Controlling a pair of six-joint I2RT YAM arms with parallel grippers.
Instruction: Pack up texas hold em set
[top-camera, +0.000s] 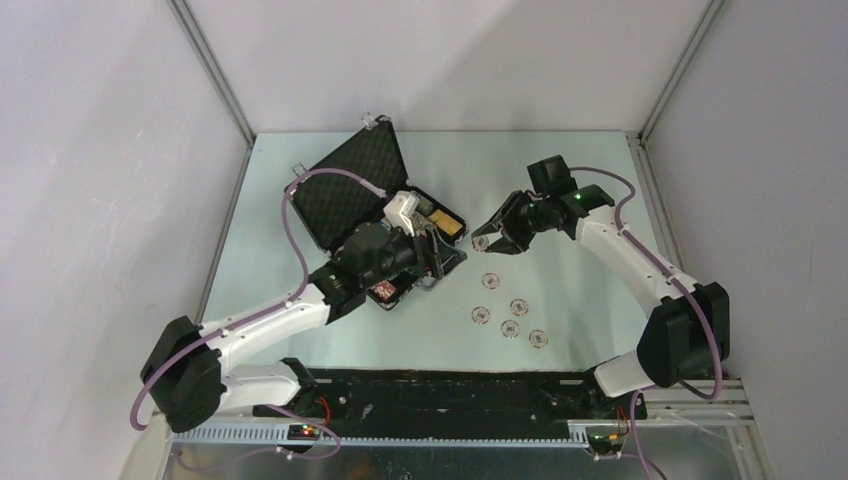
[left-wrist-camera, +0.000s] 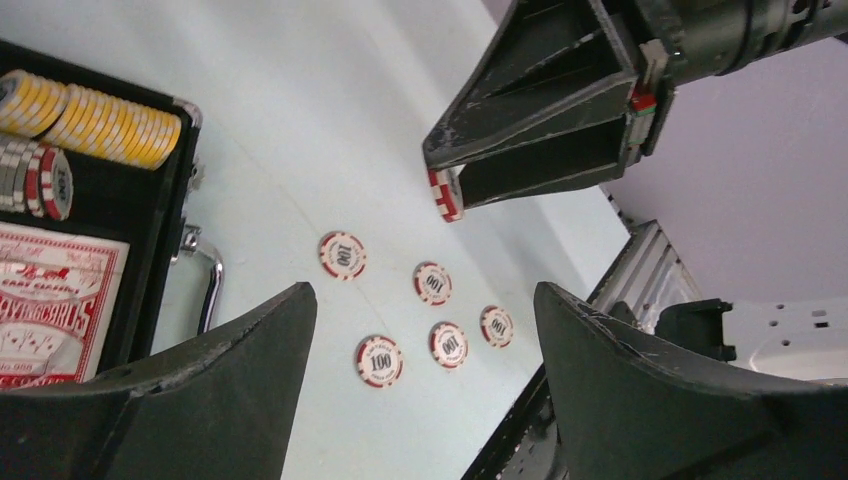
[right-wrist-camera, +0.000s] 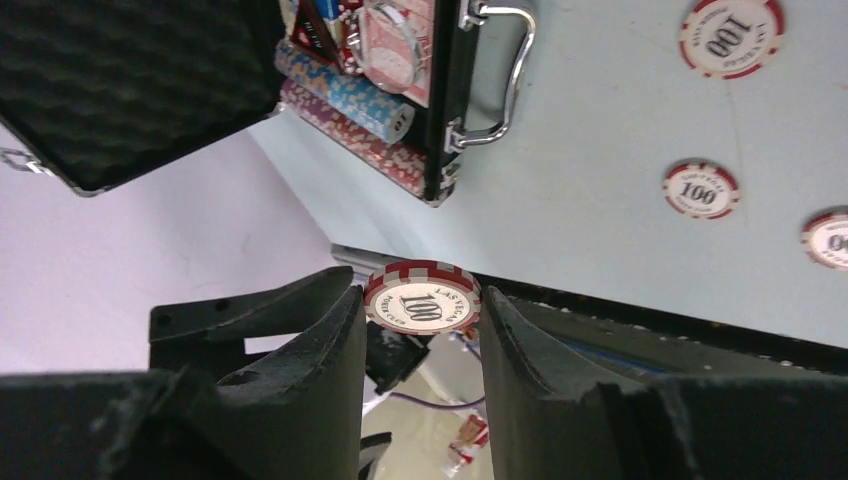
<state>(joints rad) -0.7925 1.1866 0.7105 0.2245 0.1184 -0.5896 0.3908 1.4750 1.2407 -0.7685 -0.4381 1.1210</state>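
Observation:
The black case (top-camera: 345, 190) lies open at back left, its foam lid (right-wrist-camera: 130, 80) up. Rows of yellow chips (left-wrist-camera: 100, 118) and a red card deck (left-wrist-camera: 50, 300) fill its base, by the silver handle (left-wrist-camera: 205, 280). My left gripper (left-wrist-camera: 425, 295) hovers open and empty over the case's right edge (top-camera: 437, 262). My right gripper (right-wrist-camera: 420, 290) is shut on a red-and-white 100 chip (right-wrist-camera: 422, 300), held in the air just right of the case (top-camera: 482, 240). Several matching chips (top-camera: 510, 329) lie flat on the table (left-wrist-camera: 379, 360).
The loose chips (right-wrist-camera: 700, 188) are spread between the case and the black base rail (top-camera: 450, 390) at the near edge. Grey walls close in the pale table (top-camera: 580, 170) on three sides. More chip rows (right-wrist-camera: 350, 95) show in the case.

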